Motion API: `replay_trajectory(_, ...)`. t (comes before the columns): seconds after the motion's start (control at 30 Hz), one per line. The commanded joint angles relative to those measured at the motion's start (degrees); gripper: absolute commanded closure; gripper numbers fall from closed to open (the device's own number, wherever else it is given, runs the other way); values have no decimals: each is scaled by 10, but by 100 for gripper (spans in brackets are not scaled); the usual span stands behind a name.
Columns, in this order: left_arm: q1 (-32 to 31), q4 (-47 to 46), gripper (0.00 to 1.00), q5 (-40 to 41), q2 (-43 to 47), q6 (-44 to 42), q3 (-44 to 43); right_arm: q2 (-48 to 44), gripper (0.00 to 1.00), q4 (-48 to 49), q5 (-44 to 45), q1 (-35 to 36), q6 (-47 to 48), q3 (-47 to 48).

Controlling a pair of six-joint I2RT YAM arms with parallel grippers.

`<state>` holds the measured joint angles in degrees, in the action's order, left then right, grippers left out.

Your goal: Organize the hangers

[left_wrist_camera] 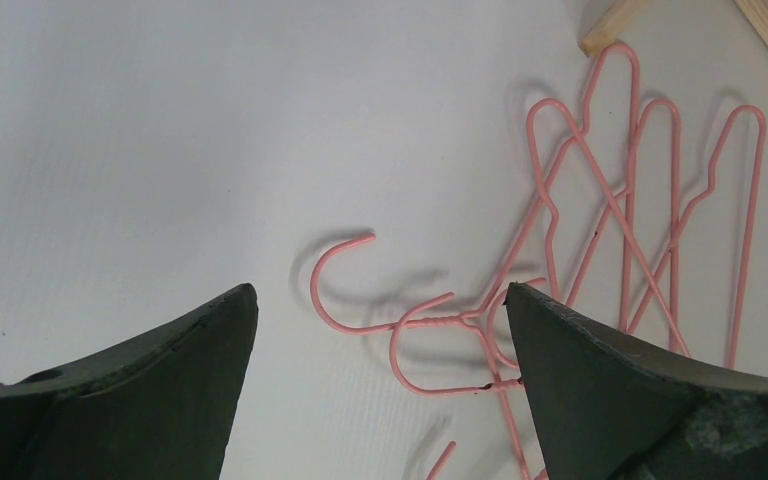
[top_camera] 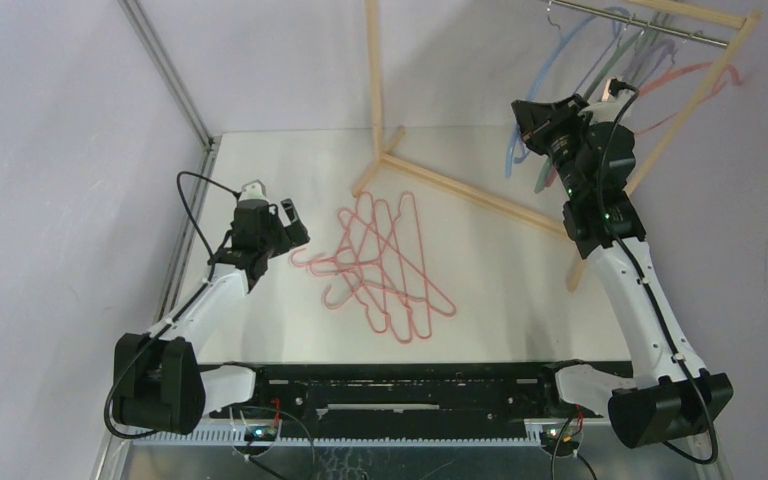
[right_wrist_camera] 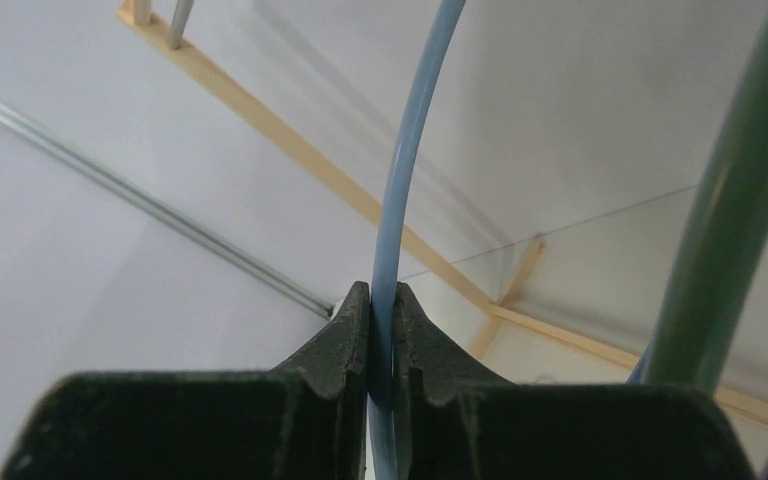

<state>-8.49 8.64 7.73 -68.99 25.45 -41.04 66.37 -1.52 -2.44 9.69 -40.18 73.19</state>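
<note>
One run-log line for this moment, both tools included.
left tool: open, facing pink hangers | right tool: shut on blue hanger | pink hangers: piled on table

Open room at the left, tight room at the right.

The white desk (top_camera: 260,170) lies free to the left of and behind the left gripper (left_wrist_camera: 380,300), whose fingers stand wide apart above it. Just to the right of them the heap of pink wire hangers (top_camera: 385,262) covers the middle, the wires crossing one another. Behind the heap the foot bars of the pale wooden rack frame (top_camera: 460,188) cross the desk. The right gripper (right_wrist_camera: 382,300) has little room: the thin light-blue curved hanger (right_wrist_camera: 410,150) fills its closed fingers, the thick green hanger (right_wrist_camera: 730,200) hangs close beside, and the metal rail (top_camera: 640,22) runs near it.
</note>
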Motion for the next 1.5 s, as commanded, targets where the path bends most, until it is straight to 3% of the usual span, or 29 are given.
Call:
replay_trajectory(0.0, 2, -21, 1, -2, 6, -3, 9, -16, 100, 4, 64, -11, -3, 13)
replay_trajectory(0.2, 2, -24, 1, -2, 3, -1, 12, -24, 85, -19, 78, -12, -8, 14)
replay_trajectory(0.27, 2, -25, 1, -5, 1, -1, 11, -29, 72, -31, 94, -7, -9, 14)
replay_trajectory(0.3, 2, -26, 1, -5, 0, 1, 10, -33, 59, -38, 109, -4, -9, 14)
replay_trajectory(0.33, 2, -26, 1, -5, -1, 1, 10, -38, 52, -43, 120, 0, -8, 14)
replay_trajectory(0.53, 2, -28, 1, -6, 0, 1, 12, -69, 35, -63, 154, 22, 21, 14)
replay_trajectory(0.93, 2, -37, 1, -5, -12, 1, 7, -171, 22, -100, 202, 109, 129, 14)
replay_trajectory(1.07, 3, -37, 1, -8, -16, 5, 1, -199, 1, -115, 200, 144, 172, 13)
replay_trajectory(1.17, 2, -38, 1, -9, -19, 8, -1, -208, 0, -140, 191, 174, 179, 14)
replay_trajectory(1.37, 2, -38, 1, -12, -21, 10, 0, -225, 0, -200, 330, 273, 232, 8)
replay_trajectory(1.47, 2, -38, 1, -13, -19, 10, 3, -231, 0, -189, 307, 295, 268, -1)
